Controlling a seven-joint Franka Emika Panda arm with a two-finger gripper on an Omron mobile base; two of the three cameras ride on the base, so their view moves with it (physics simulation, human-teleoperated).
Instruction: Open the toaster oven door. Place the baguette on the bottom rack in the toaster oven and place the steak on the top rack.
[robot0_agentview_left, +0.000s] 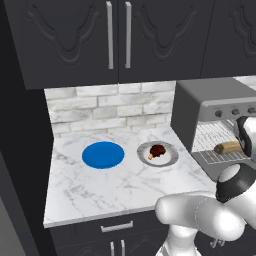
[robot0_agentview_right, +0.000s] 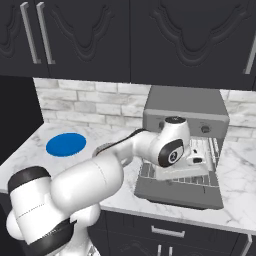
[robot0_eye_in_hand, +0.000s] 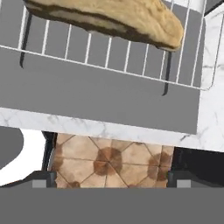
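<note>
Tan baguette lies lengthwise across the wire rack.

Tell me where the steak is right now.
In the left base view the steak sits on a grey plate on the counter, between the blue plate and the toaster oven.

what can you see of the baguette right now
The baguette is a short tan-golden loaf with a rough crust, a tapered end and a darker underside. It lies flat on a wire rack inside the toaster oven, whose door is folded down. Nothing grips it; the gripper, jaws open, is backed off.
</note>
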